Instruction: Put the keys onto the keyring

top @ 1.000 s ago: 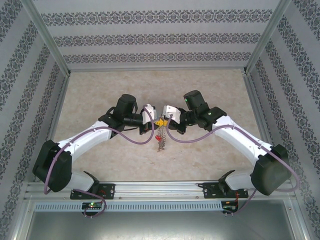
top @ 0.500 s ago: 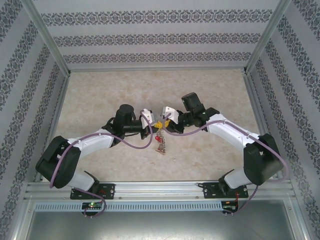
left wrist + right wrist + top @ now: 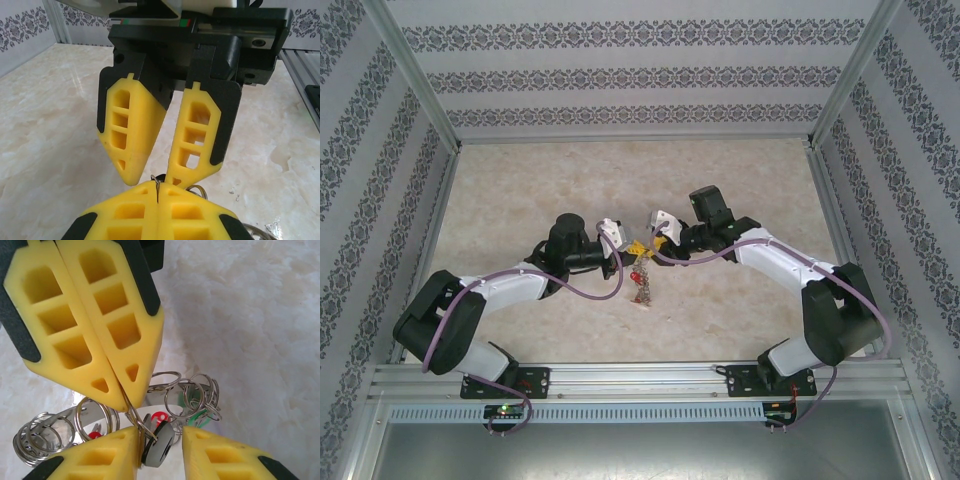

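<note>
Both arms' elbows have drawn inward since a second ago, and the right gripper [image 3: 160,436] has parted its jaws, gripping nothing. Tip to tip with it, the left gripper [image 3: 123,399] is clamped on a wire loop of the keyring [image 3: 195,390] (dangling beneath them), with a red key [image 3: 160,416] among its loops.

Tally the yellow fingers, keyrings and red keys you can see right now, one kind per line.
Yellow fingers: 4, two on the left gripper and two on the right gripper
Keyring: 1
Red keys: 2, one near the middle and one lower left in the right wrist view
Total: 7
</note>
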